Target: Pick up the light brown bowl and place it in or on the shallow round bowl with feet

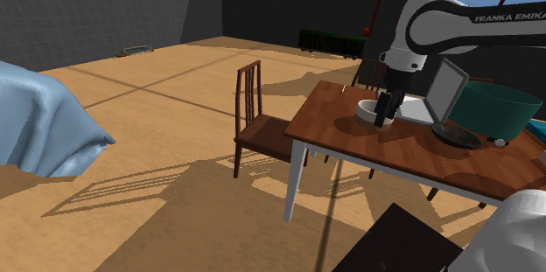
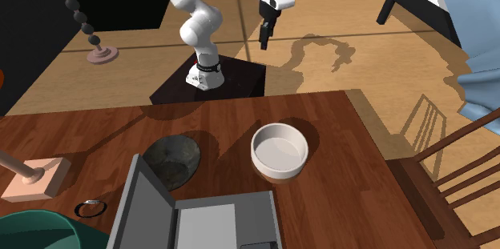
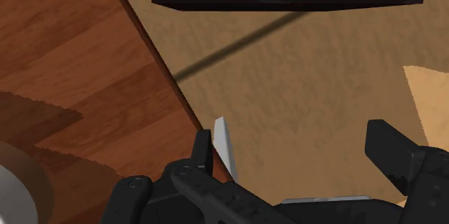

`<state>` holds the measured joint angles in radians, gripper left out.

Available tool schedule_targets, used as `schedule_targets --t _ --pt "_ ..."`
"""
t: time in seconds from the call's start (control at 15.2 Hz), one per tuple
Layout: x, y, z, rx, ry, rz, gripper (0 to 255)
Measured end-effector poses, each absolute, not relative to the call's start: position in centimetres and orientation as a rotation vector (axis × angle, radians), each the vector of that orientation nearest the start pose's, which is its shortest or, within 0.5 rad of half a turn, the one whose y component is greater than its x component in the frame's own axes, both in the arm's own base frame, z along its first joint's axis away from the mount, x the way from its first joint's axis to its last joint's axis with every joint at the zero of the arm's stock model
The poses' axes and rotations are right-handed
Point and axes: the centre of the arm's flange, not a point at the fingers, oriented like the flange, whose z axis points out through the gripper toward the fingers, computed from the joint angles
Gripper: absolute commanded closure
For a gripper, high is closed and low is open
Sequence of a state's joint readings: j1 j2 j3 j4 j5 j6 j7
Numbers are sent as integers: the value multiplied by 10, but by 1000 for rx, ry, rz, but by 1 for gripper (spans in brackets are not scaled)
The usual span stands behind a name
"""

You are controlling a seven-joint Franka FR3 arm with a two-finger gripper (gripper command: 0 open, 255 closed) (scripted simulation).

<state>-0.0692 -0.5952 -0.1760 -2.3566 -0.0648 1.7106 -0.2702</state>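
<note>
Your bowl [image 2: 279, 151] is drawn pale, nearly white, not light brown. It sits upright and empty on the wooden table [image 2: 352, 183], close to the edge that faces the arm's stand [image 2: 212, 79]. The dark shallow dish [image 2: 172, 162] that should receive it lies on the same table, near the bowl but apart from it, toward the second exterior view's left. An open laptop [image 2: 200, 219] stands close beside the dish.

Your gripper [image 2: 263, 41] hangs in the air with its fingers spread wide and nothing between them. From the wrist view it looks down past the table's edge at bare floor, with only a sliver of the bowl's rim [image 3: 8, 186] off to one side.

You are in the approach, I judge; no grasp has begun. Next you need to carry the gripper in over the table until it straddles the bowl's wall, one finger inside and one outside. Then lower it and close.
</note>
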Motion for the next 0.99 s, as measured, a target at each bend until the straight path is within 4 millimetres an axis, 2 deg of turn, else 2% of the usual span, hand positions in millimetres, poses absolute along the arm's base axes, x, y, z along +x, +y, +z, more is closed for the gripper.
schedule_targets --t 0.99 --pt "449 -263 474 -3120 -110 68 0"
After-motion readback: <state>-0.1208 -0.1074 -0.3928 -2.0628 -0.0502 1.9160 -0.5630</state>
